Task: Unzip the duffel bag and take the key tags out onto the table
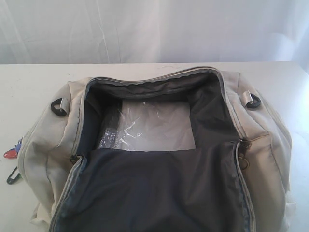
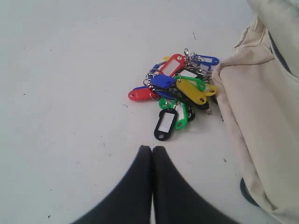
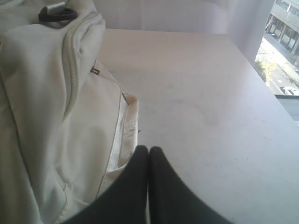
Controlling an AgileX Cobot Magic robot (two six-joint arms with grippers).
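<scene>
Exterior view: the duffel bag lies unzipped on the white tabletop. Its flap is folded toward the camera, baring the dark lining and a clear plastic sheet inside. The key tags lie on the tabletop just beside the bag's left end, only partly seen.

Left wrist view: the left hand is almost closed, near the bright tags, which lie just beside the bag's beige side.

Right wrist view: the right hand is clenched and empty beside the bag's end, where a dark D-ring shows.
</scene>
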